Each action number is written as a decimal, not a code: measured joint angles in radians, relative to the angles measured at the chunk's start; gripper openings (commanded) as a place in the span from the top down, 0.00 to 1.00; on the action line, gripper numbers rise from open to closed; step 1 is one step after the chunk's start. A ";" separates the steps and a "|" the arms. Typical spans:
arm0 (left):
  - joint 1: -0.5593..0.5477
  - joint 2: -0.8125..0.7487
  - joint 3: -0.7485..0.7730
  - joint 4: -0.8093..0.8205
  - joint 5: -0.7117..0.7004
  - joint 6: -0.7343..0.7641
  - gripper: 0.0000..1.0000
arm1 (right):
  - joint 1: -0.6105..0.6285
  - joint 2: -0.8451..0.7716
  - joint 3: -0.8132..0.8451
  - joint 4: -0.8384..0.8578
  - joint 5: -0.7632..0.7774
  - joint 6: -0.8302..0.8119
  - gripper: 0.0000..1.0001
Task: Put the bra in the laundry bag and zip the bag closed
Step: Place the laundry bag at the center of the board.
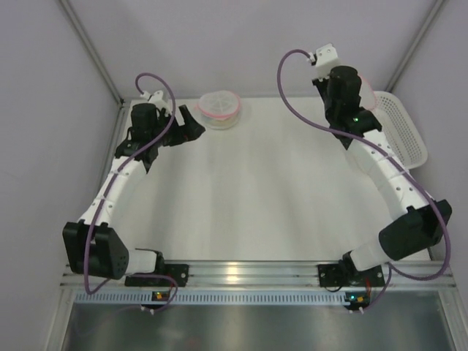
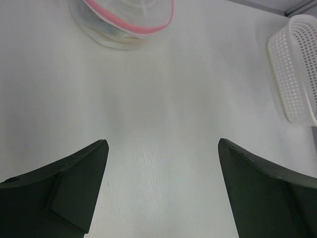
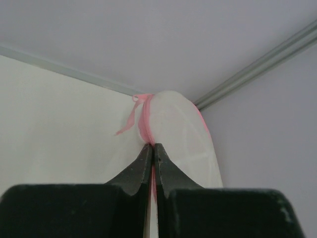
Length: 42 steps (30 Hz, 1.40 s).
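Pink trim rings the round white laundry bag point(image 1: 219, 110), which sits on the table point(image 1: 248, 197) at the upper centre of the overhead view. It lies flat with its domed side up, so it has no long axis to line up with. Something pale shows through its layers in the left wrist view point(image 2: 126, 20), but I cannot tell whether that is the bra.

The left gripper point(image 1: 189, 121) is by far the nearer. Its jaws are spread wide and hold nothing, and they sit just beside the bag's left edge. From its own camera point(image 2: 163, 144) the bag lies ahead and to the upper left of the gap, apart from both jaws. Any reach would probably have to swing that way before the jaws close.

The right gripper point(image 3: 152, 146) is raised near the back right corner, above the white basket point(image 1: 406, 135). Its jaws are clenched on the pink zip band of a similar mesh pouch point(image 3: 178, 129), well apart from the bag on the table.
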State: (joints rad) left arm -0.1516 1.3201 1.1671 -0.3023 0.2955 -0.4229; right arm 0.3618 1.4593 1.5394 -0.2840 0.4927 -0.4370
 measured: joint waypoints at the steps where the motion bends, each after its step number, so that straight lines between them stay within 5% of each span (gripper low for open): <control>1: 0.011 0.009 0.000 0.009 0.004 -0.008 0.02 | 0.002 0.017 -0.001 0.022 -0.010 -0.020 1.00; 14: 0.046 0.056 -0.024 0.072 0.066 -0.045 0.02 | 0.031 0.527 -0.003 0.577 -0.101 -0.456 1.00; 19: 0.046 0.032 -0.043 0.070 0.074 -0.037 0.02 | 0.053 0.674 0.023 0.659 -0.132 -0.581 1.00; 29: 0.047 0.011 -0.047 0.070 0.080 -0.023 0.02 | 0.061 0.674 0.208 0.750 -0.201 -0.698 1.00; 40: 0.047 0.011 -0.069 0.069 0.086 -0.017 0.02 | 0.084 0.676 0.070 0.814 -0.234 -0.689 1.00; 42: 0.047 0.011 -0.071 0.069 0.086 -0.014 0.02 | 0.104 0.689 0.040 0.808 -0.212 -0.668 0.87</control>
State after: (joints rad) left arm -0.1043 1.3312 1.0966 -0.2333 0.3813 -0.4374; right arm 0.4660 2.1483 1.5791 0.5236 0.2802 -1.1049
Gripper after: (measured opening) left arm 0.982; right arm 0.014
